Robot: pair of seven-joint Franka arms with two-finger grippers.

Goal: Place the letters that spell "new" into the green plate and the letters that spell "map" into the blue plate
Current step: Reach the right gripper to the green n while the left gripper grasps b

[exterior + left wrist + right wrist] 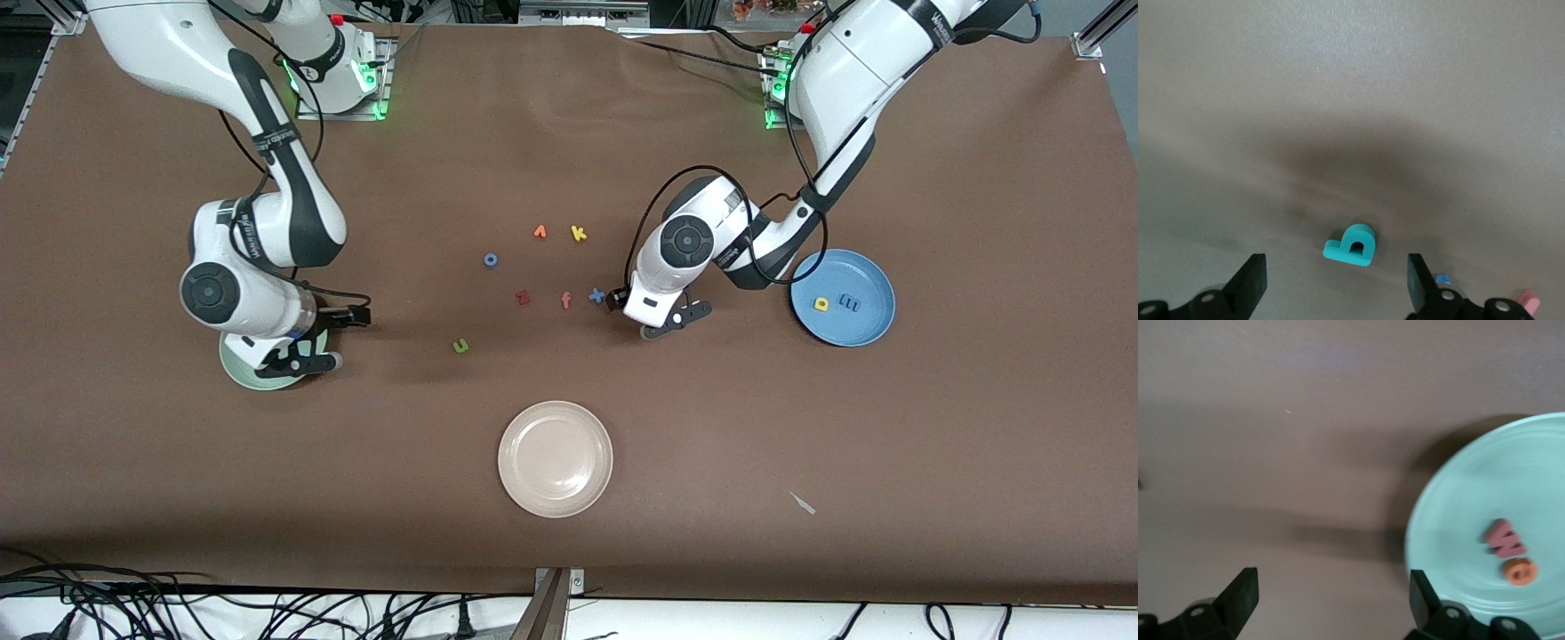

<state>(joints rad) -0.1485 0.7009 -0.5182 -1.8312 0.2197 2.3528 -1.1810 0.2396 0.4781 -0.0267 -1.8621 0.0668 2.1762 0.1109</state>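
The green plate [242, 369] [1471, 493] lies mostly under my right arm's hand and holds the salmon-red "w" [1503, 540] and the orange "e" [1520, 571]. My right gripper [336, 340] [1331, 593] hangs open and empty over bare table beside that plate's rim. The olive "n" [460, 346] lies loose on the table, toward the middle. The blue plate [876, 298] holds the yellow "a" [821, 304] and the blue "m" [850, 304]. My left gripper [677, 320] [1337, 280] is open low over the teal "p" [1350, 245], which lies flat between its fingers, untouched.
A cream-white plate [556, 458] sits nearer the front camera at mid-table. Loose letters lie in the middle: orange one [540, 232], yellow "k" [579, 233], blue "o" [490, 260], dark red "z" [523, 298], orange "f" [565, 300], blue "x" [597, 295] beside the left hand.
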